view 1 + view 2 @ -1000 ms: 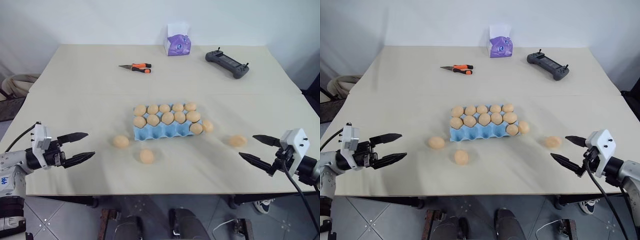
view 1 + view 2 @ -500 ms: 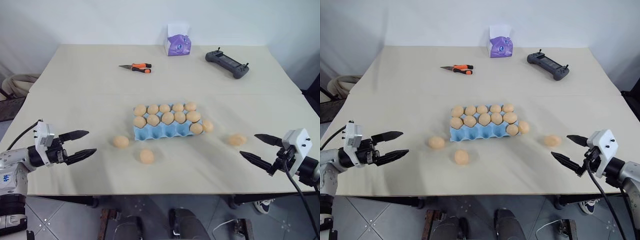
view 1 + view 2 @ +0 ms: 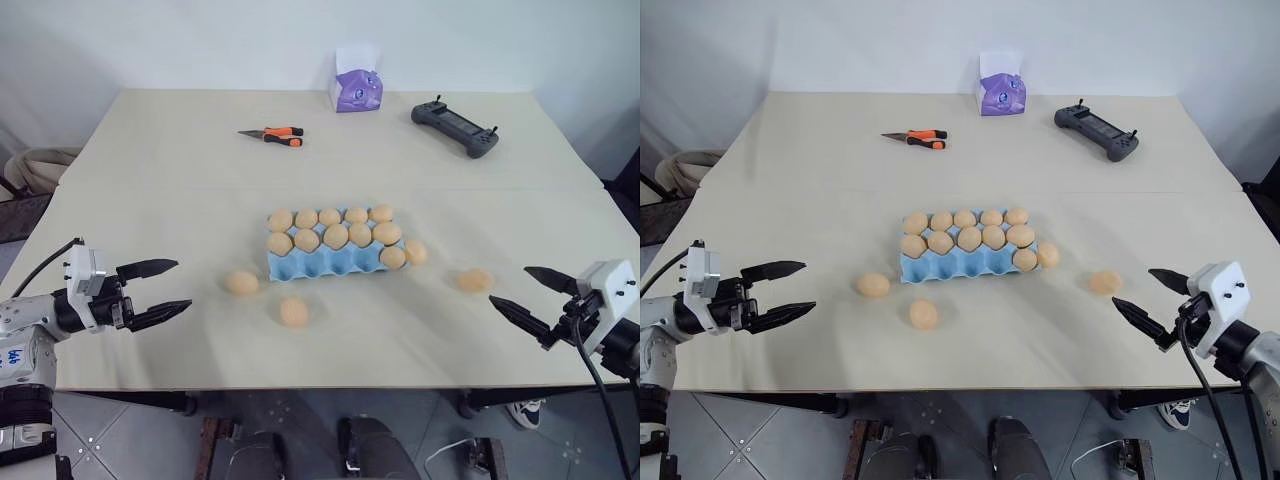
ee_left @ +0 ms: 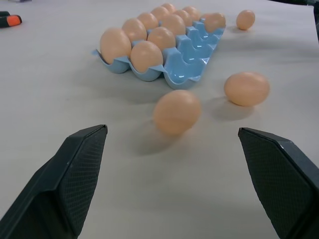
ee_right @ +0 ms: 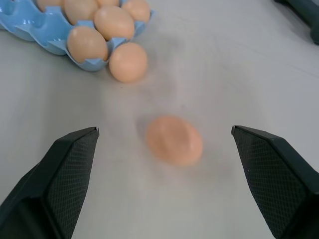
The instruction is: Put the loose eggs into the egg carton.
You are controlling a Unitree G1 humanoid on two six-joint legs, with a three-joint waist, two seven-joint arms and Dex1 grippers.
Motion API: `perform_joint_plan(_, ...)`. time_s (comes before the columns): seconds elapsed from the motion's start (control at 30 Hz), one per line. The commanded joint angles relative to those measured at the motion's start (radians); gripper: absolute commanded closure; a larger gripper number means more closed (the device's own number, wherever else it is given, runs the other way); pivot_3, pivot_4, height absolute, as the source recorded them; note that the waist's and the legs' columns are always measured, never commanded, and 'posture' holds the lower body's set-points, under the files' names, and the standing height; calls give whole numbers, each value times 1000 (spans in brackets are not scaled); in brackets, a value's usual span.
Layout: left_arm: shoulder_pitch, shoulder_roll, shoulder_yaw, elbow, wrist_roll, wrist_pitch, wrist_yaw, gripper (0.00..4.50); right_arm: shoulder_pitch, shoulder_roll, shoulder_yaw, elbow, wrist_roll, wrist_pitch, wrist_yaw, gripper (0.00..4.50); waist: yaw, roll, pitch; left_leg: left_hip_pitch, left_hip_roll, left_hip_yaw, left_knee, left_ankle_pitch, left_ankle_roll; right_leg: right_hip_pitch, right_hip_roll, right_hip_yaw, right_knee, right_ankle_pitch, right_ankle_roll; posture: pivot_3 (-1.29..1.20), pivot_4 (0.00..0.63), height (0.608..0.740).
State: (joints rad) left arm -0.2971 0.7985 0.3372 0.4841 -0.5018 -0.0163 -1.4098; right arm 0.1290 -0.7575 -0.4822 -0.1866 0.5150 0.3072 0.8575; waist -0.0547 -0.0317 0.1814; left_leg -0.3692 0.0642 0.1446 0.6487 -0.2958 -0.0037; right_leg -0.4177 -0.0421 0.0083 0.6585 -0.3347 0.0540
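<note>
At the near edge of the surface [image 3: 150,200] both claws hang with fingers spread wide and nothing between them: the left claw [image 3: 162,291] at the near left corner, the right claw [image 3: 533,295] at the near right. Four loose eggs lie on the surface. Nearest is the egg [image 3: 294,312] just in front of the egg carton [image 3: 325,260]; a second egg [image 3: 241,283] lies a little farther back, to the left of the carton's near corner. In the left wrist view this second egg [image 4: 177,110] sits almost centred between the left claw's fingers, so the left arm is the likely one to take it. The right egg [image 3: 476,280] lies near the right claw, ahead of it and toward the carton, its long axis running roughly left to right; in the right wrist view it [image 5: 174,140] lies centred between the spread fingers. A fourth egg [image 3: 415,252] touches the carton's right end. The carton lies lengthwise across mid-surface, its two far rows full, its near row empty apart from the right-hand cup.
</note>
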Motion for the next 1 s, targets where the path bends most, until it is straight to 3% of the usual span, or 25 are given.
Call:
perform_joint_plan(0.03, -6, 9, 24, 19, -23, -30, -50, 0, -40, 18, -15, 19, -5, -30, -33, 32, -2, 0, 0, 0, 0, 0, 0, 0, 0, 0, 0, 0, 0, 0, 0, 0, 150, 740)
perform_joint_plan(0.4, -41, -71, 33, -56, -92, -44, -94, 0, -247, 92, 144, 169, -117, -36, -135, 32, 1, 0, 0, 0, 0, 0, 1, 0, 0, 0, 0, 0, 1, 0, 0, 0, 150, 740)
perform_joint_plan(0.7, -47, -90, 28, -116, -114, -42, -100, 0, -279, 125, 223, 257, -186, -23, -186, 32, 0, 0, 0, 0, 0, 0, 1, 0, 0, 0, 0, 0, 1, 0, 0, 0, 150, 740)
perform_joint_plan(1.0, -44, -104, 6, -45, -80, -88, -104, 0, -308, 154, 247, 320, -226, -55, -216, 32, -4, 0, 0, 0, 0, 0, 2, 0, 0, 0, 0, 0, 2, 0, 0, 0, 150, 740)
